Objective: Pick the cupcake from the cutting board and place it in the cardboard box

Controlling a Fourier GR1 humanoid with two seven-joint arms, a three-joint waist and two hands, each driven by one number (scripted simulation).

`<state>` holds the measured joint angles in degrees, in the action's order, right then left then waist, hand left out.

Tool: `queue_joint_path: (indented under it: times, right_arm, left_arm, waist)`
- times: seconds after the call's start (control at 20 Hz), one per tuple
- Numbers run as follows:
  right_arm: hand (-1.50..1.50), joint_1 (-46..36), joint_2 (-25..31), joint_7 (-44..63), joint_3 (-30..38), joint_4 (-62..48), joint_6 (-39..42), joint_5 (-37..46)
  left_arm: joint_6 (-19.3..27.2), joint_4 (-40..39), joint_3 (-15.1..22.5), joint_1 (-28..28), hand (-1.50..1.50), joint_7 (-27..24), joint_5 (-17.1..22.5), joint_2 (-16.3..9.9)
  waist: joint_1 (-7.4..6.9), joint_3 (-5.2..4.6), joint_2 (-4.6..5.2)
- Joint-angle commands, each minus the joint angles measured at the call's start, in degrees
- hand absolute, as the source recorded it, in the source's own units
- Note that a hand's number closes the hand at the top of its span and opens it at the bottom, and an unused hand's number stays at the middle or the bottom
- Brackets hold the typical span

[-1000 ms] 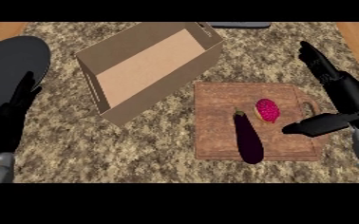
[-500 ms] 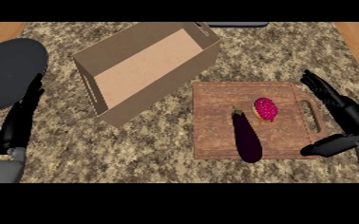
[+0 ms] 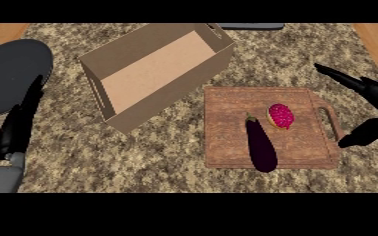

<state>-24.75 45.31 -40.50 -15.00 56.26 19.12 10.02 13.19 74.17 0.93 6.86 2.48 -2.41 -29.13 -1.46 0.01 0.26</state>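
A cupcake (image 3: 280, 115) with pink-red frosting lies on the wooden cutting board (image 3: 229, 110), toward its right side. A dark purple eggplant (image 3: 260, 144) lies just left of it on the same board. The open cardboard box (image 3: 155, 72) sits on the counter up and left of the board, with nothing inside. My right hand (image 3: 359, 134) shows at the right edge, beside the board's handle, open with fingers and thumb spread apart, clear of the cupcake. My left hand (image 3: 16, 130) rests at the left edge with straight fingers.
A dark grey round object (image 3: 18, 70) sits at the left edge beside the box. A dark flat item (image 3: 247, 26) lies at the counter's far edge behind the box. Speckled stone counter (image 3: 148, 160) lies between box and board.
My right hand has drawn back to the right, from over the board's right side to beyond its handle. The cupcake, eggplant and box have not moved.
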Motion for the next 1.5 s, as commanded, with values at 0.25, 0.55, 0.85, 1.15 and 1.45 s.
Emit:
queue_joint_path:
  times: [0.25,0.55,0.85,1.15,1.45]
  right_arm:
    - [-1.5,-11.07,-2.51,11.36,-9.0,-1.74,6.37,13.62]
    - [-1.5,-12.76,-8.85,19.66,-9.29,1.03,10.14,17.37]
    - [-1.5,-8.55,-10.67,19.62,-6.99,3.58,9.41,22.98]
    - [-1.5,-7.99,-11.63,15.5,-3.89,2.45,12.47,27.65]
    - [-1.5,-8.31,-15.24,12.92,-1.12,1.29,13.45,28.79]
  left_arm:
    - [-1.92,3.3,-0.69,0.37,0.0,4.1,0.25,-0.34]
    - [-3.13,-3.53,-2.32,3.11,0.0,0.72,-1.2,1.02]
    - [-1.02,0.68,-3.05,0.67,0.0,2.42,-4.22,3.72]
    - [-2.9,0.79,-5.21,0.92,0.0,2.54,-6.2,3.9]
    - [-3.51,-4.21,-6.85,0.71,0.0,-3.46,-7.31,5.41]
  waist:
    - [-0.1,0.01,-0.13]
    - [1.05,-0.03,-0.12]
    - [1.51,-0.02,-0.33]
    - [1.33,-0.01,-0.26]
    - [1.33,-0.02,-0.21]
